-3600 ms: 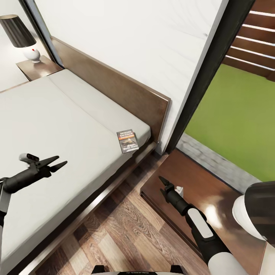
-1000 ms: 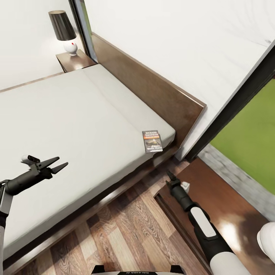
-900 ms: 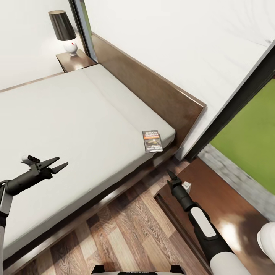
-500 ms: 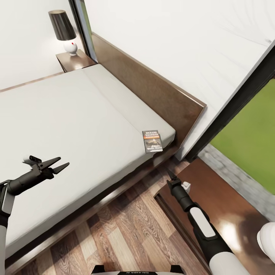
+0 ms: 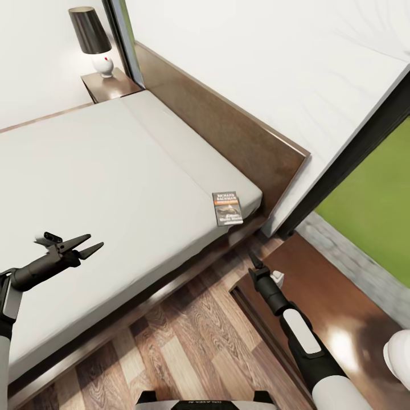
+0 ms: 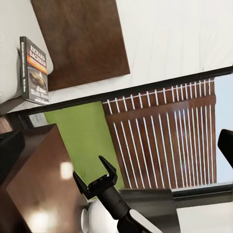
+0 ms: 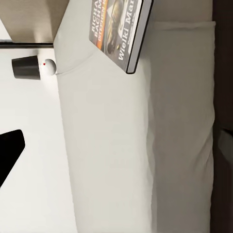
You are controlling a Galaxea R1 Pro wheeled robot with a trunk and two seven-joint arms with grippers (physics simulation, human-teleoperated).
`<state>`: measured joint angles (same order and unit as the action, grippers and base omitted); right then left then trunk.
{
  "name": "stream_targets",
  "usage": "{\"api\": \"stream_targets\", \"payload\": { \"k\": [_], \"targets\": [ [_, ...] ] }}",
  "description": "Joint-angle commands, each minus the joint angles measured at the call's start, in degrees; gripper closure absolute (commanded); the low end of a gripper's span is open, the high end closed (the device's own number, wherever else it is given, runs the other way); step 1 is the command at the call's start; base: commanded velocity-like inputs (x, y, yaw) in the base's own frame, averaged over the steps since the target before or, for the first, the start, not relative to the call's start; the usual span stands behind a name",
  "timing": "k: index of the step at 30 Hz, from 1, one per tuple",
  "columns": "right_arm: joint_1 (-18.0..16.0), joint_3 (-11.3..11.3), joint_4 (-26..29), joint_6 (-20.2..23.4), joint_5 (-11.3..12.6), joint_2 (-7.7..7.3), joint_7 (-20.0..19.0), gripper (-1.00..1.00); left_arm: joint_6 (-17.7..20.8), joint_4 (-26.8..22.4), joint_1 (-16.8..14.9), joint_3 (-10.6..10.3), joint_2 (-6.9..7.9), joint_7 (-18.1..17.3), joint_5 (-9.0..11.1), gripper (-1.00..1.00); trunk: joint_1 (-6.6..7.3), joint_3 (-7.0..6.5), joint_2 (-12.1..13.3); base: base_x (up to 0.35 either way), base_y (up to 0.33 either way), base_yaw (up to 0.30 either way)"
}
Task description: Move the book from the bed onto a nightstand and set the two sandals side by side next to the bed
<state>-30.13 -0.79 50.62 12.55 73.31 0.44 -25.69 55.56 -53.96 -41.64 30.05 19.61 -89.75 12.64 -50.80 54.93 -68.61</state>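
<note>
One book point(image 5: 227, 208) lies at the bed's point(image 5: 102, 171) corner edge.

Lettering on the book's cover

We read "RICHARD BACHMAN" in white capitals on the book point(image 5: 227, 208) lying on the bed point(image 5: 102, 171); below its orange band, in the right wrist view, larger white words began "Wielki Mar", the rest cut off, and the band's own print began "STEPHEN".

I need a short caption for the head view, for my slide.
Both grippers hover empty; the book lies at the bed's corner near a nightstand.
</note>
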Motion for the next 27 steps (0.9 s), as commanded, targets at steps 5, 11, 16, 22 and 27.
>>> {"api": "stream_targets", "payload": {
  "k": [5,11,16,22,27],
  "targets": [
    [-0.02,-0.07,0.0,0.33,0.6,0.16,-0.12,-1.0,0.61,0.0,-0.02,0.09,0.01,-0.26,-0.07,-1.0,-0.01,0.08,-0.02,0.098,0.0,0.0],
    [-0.02,-0.01,0.0,0.31,0.6,0.17,-0.13,-1.0,0.61,0.0,-0.02,0.02,-0.01,-0.26,-0.07,-1.0,-0.01,0.08,-0.02,0.069,0.0,0.0],
    [-0.02,-0.01,0.0,0.33,0.6,0.18,-0.14,-1.0,0.61,0.0,-0.01,0.02,-0.02,-0.26,-0.07,-1.0,-0.01,0.08,-0.02,0.269,0.0,0.0],
    [-0.02,-0.01,0.0,0.3,0.6,0.18,-0.14,-1.0,0.61,0.0,-0.02,0.02,-0.02,-0.26,-0.07,-1.0,-0.01,0.08,-0.02,0.12,0.0,0.0],
    [-0.02,0.0,0.0,0.28,0.6,0.18,-0.12,-1.0,0.61,0.0,-0.02,0.05,-0.02,-0.26,-0.07,-1.0,-0.01,0.08,-0.02,0.009,0.0,0.0]
  ]
}}
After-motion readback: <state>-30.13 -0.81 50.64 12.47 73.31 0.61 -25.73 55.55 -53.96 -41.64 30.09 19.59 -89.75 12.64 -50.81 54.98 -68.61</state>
